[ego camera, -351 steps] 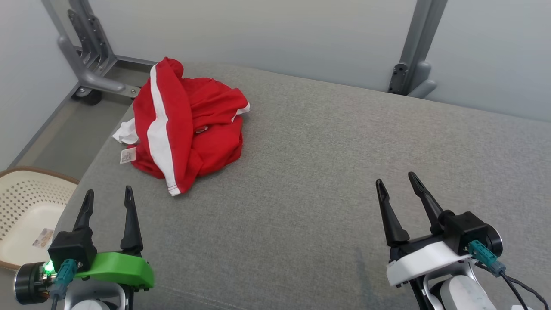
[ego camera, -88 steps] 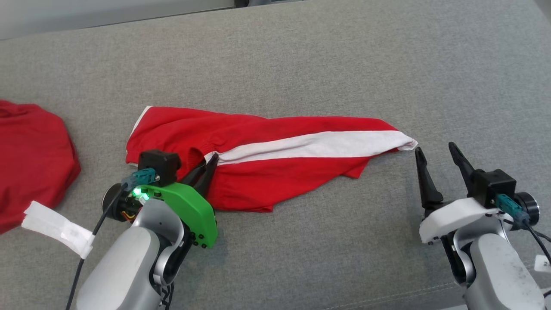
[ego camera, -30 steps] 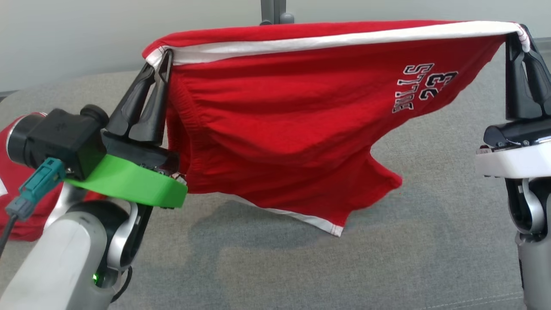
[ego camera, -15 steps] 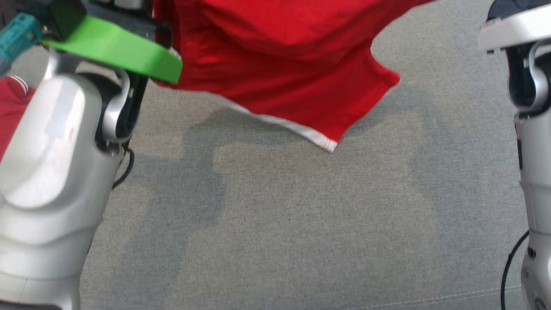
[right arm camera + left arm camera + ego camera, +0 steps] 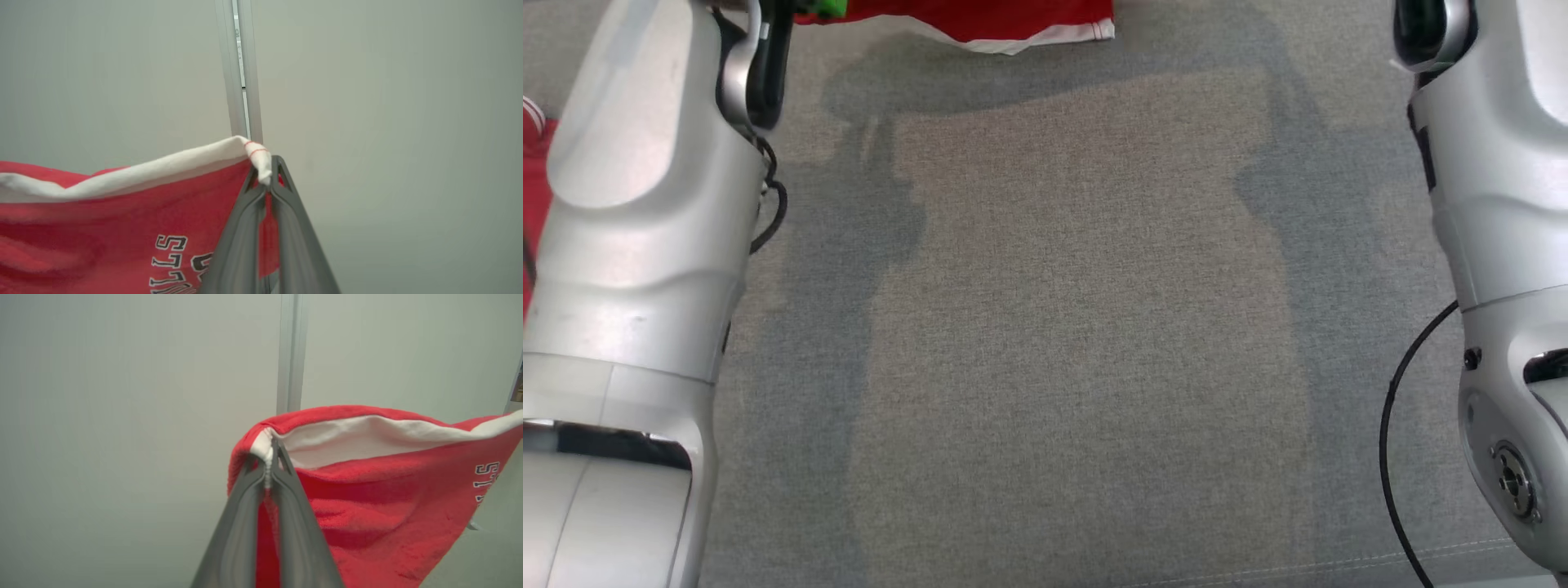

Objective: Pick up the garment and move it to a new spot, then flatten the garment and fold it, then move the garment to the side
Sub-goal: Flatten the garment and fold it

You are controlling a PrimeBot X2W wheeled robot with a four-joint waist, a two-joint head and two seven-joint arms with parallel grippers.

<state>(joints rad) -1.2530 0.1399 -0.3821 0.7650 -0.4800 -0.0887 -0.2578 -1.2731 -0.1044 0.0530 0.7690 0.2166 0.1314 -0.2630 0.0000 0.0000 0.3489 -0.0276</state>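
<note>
The garment [image 5: 367, 498] is red shorts with a white side stripe and dark lettering, held up in the air between both arms. In the left wrist view my left gripper [image 5: 268, 457] is shut on one white-edged corner. My right gripper [image 5: 269, 171] is shut on the other corner of the garment [image 5: 122, 212], where the stripe ends. In the head view the garment's lowest hem [image 5: 1013, 28] hangs at the top edge, above the grey padded surface [image 5: 1054, 327]. Both pale forearms stand at the left and right sides of that view.
A second red garment [image 5: 533, 163] lies at the far left edge of the grey surface. A pale wall with a grey upright post [image 5: 291, 355] stands behind. A black cable [image 5: 1392, 425] loops by the right arm.
The head camera has tilted further down. Both grippers have risen with the garment, so its hem now shows at the top edge of the head view.
</note>
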